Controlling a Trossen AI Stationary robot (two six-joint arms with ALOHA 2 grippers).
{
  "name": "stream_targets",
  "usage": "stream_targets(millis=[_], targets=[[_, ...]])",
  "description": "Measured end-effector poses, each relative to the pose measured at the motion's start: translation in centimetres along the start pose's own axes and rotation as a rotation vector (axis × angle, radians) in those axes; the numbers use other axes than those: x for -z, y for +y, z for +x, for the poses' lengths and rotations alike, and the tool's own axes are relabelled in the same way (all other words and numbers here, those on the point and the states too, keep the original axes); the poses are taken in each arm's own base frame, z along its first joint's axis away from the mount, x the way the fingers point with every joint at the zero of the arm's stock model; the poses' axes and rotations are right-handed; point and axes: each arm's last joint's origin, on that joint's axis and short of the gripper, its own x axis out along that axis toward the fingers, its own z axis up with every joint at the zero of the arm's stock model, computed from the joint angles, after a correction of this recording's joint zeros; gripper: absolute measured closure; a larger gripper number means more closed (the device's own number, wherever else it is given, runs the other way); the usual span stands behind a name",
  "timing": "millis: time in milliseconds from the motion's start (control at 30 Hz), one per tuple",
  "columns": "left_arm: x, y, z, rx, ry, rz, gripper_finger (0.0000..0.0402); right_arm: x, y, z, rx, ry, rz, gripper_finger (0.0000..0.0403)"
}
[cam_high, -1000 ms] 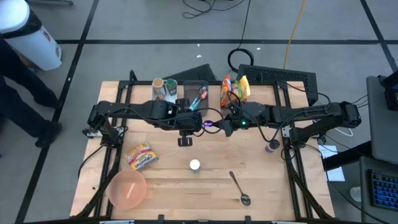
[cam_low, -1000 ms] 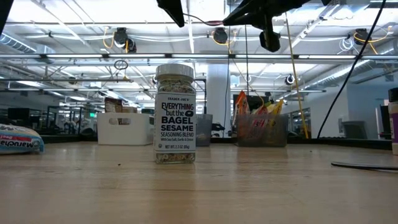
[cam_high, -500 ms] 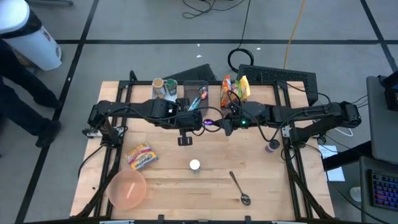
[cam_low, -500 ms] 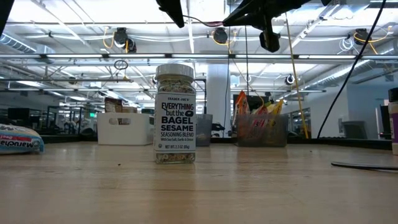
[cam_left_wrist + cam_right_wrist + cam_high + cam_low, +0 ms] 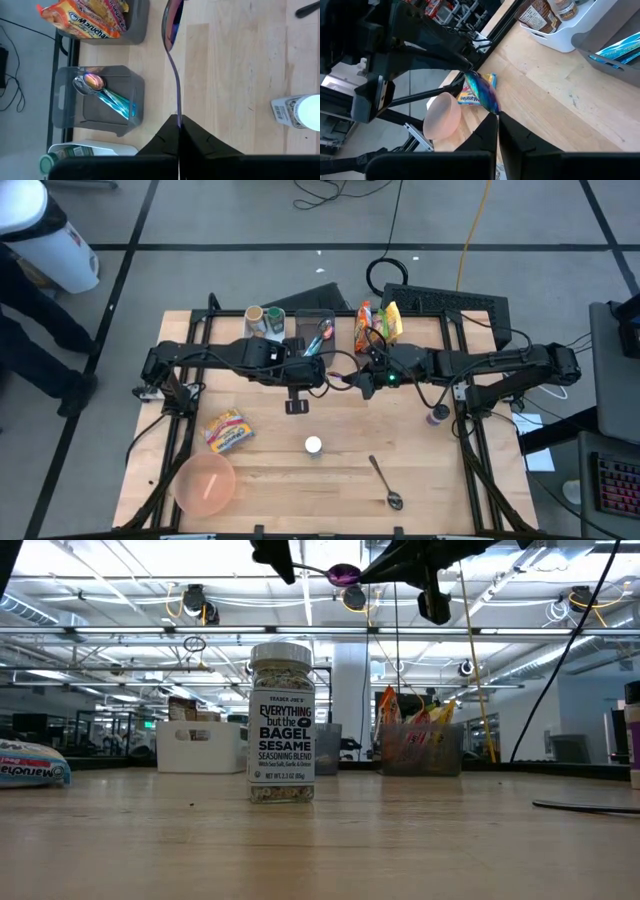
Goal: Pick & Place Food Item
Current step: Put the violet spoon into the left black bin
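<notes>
From above, the two arms are meeting over the middle of the table, with the left gripper and right gripper pointing at each other and a purple spoon bridging the gap between them. The seasoning jar is standing alone on the wood nearer the front edge. The noodle packet is lying off to its left, beside a pink bowl, and a metal spoon is lying to its right. At table height, the jar is standing upright in the foreground while the purple spoon is hanging high above it between the dark arms. The packet is showing at the edge. In the left wrist view, the left gripper is pinching the thin handle of the spoon, its fingers pressed together on it. A grey bin is holding another shiny spoon, and the jar is sitting well apart on the wood. In the right wrist view, the right gripper is shut on what looks like the other end of the spoon, with the bowl and packet lying beyond.
</notes>
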Motion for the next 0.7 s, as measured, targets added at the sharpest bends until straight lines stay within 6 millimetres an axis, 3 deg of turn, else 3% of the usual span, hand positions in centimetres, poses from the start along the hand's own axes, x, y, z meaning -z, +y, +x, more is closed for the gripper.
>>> stream_targets(millis=[333, 700], targets=[[0.0, 0.0, 0.0, 0.002, 0.005, -0.006, 0.0399, -0.4, 0.8, 0.0, -0.101, -0.021, -0.031, 0.0389], [0.3, 0.6, 0.2, 0.016, 0.036, -0.086, 0.04, -1.6, 0.3, -0.1, -0.094, -0.084, -0.06, 0.0267]])
